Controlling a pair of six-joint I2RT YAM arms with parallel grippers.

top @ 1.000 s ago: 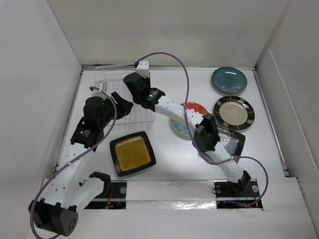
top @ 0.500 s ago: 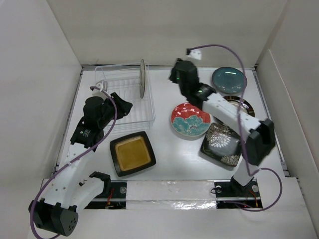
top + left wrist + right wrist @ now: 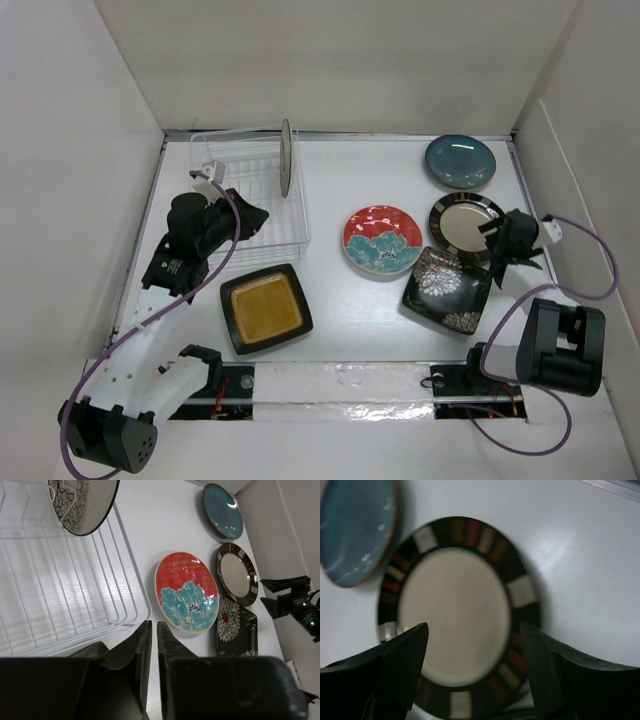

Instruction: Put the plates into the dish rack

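Observation:
The dish rack stands at the back left, with a cream plate upright on edge at its far right end. My left gripper hangs over the rack's near side, nearly shut and empty, its tips slightly apart. A dark-brown amber-centred square plate lies in front of the rack. To the right lie a red-patterned plate, a teal plate, a black-gold-rimmed plate and a black floral square plate. My right gripper is open at the rimmed plate's right edge, holding nothing.
White walls close in the table on the left, back and right. The right arm is folded low by the right wall. The floral plate's corner sits close under the rimmed plate. Bare tabletop lies between the two square plates.
My right arm has swung from the rack to the right side and opened wider, leaving the cream plate standing in the rack. My left gripper has nearly shut.

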